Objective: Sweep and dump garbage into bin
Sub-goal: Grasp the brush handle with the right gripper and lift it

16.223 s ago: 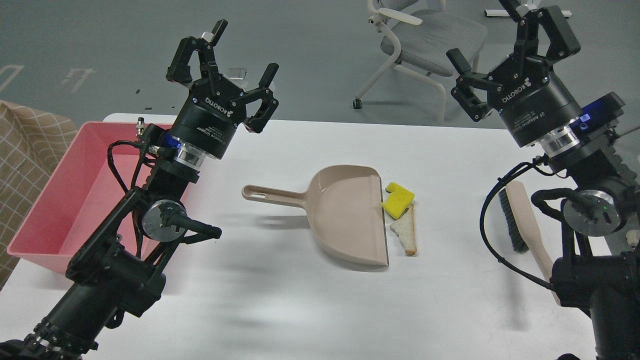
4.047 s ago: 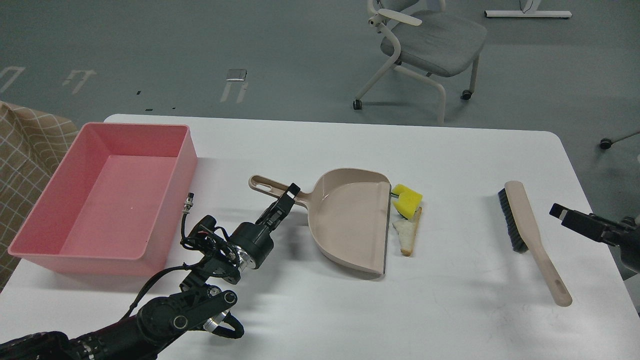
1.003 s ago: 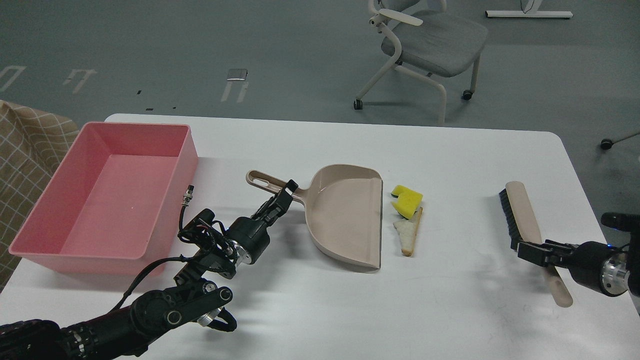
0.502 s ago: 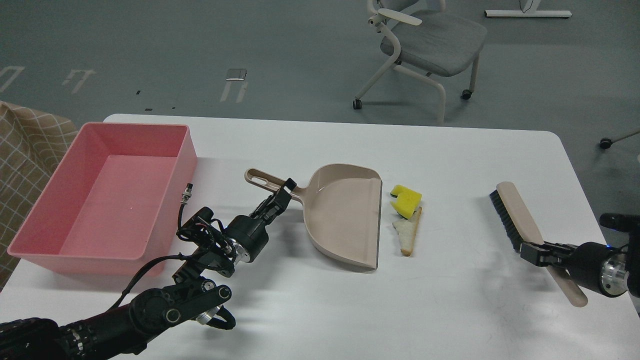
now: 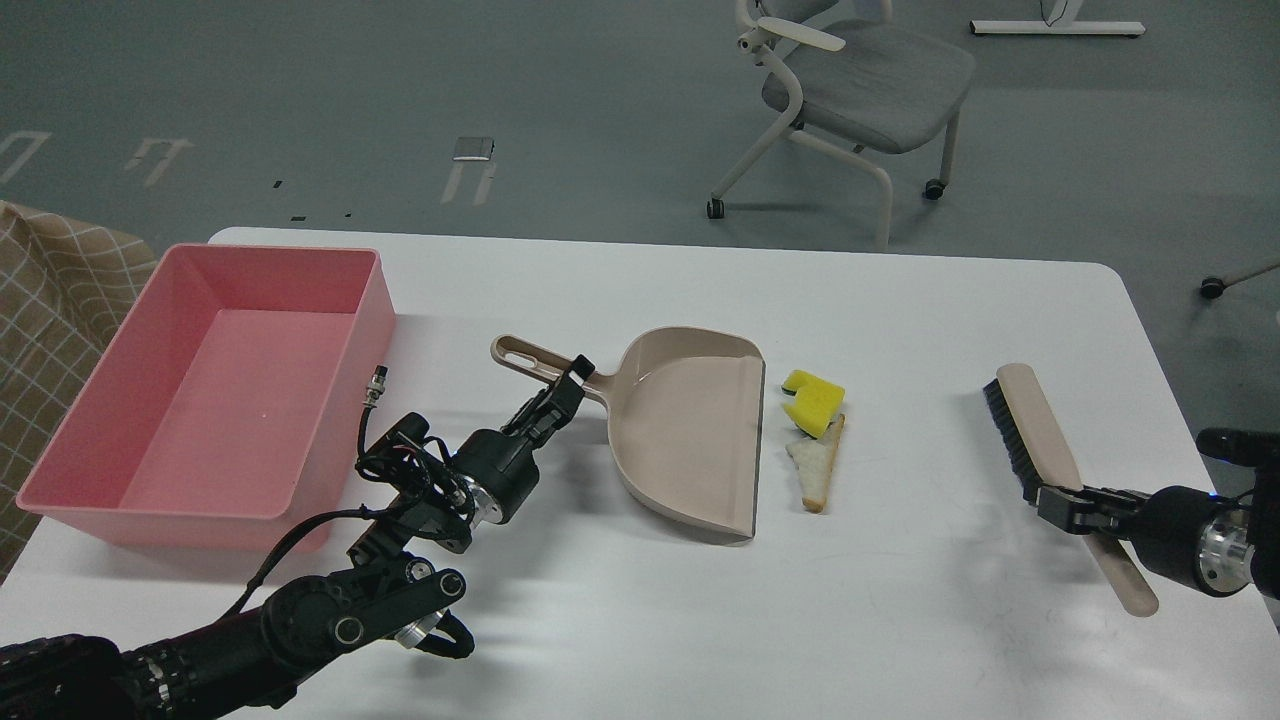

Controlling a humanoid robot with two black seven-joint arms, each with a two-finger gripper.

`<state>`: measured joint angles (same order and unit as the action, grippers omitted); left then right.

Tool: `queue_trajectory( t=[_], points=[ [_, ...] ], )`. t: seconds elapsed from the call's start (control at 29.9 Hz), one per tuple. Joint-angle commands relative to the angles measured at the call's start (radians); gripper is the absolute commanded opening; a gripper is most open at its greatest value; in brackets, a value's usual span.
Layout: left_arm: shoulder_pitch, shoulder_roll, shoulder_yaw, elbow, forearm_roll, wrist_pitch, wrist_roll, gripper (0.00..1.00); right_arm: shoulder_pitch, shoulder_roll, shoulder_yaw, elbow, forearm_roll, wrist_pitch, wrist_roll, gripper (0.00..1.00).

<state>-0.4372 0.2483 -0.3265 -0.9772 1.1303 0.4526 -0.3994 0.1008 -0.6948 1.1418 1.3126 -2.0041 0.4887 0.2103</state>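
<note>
The yellow notched sponge point(image 5: 812, 400) and the triangular bread half-slice point(image 5: 818, 465) lie on the white table point(image 5: 900, 310), just right of the beige dustpan's point(image 5: 690, 430) open lip. My left gripper point(image 5: 568, 385) is shut on the dustpan's handle. My right gripper point(image 5: 1060, 500) is shut on the handle of a beige brush point(image 5: 1040, 440) with black bristles; the brush is tilted and sits right of the garbage. The pink bin point(image 5: 215, 390) stands at the table's left, with nothing in it.
A grey office chair point(image 5: 850, 90) stands on the floor behind the table. A checked brown cloth point(image 5: 40, 290) hangs left of the bin. The table's right edge runs close to my right arm.
Over the last second my right gripper has stayed shut on the brush and swung its handle end slightly left. The dustpan has shifted a little left since four seconds ago.
</note>
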Motion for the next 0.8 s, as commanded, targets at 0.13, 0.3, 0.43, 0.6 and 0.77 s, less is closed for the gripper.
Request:
queue_trajectory(
  t=[0.13, 0.3, 0.43, 0.6, 0.77],
  points=[
    [0.0, 0.0, 0.001, 0.0, 0.0, 0.0, -0.001, 0.17, 0.004, -0.002, 0.001, 0.005, 0.001, 0.0, 0.004, 0.4],
    [0.0, 0.0, 0.001, 0.0, 0.0, 0.0, -0.001, 0.17, 0.004, 0.0, -0.001, 0.016, 0.004, 0.0, 0.001, 0.37],
    [0.0, 0.0, 0.001, 0.0, 0.0, 0.0, -0.001, 0.17, 0.0, 0.001, -0.001, 0.016, 0.004, 0.0, -0.002, 0.26],
    [-0.006, 0.0, 0.001, 0.0, 0.0, 0.0, -0.001, 0.17, -0.003, 0.006, -0.001, 0.017, 0.005, 0.0, -0.005, 0.25],
    [-0.006, -0.001, 0.001, 0.0, 0.0, 0.0, -0.001, 0.17, -0.004, 0.009, 0.001, 0.017, 0.007, 0.0, -0.006, 0.25]
  ],
)
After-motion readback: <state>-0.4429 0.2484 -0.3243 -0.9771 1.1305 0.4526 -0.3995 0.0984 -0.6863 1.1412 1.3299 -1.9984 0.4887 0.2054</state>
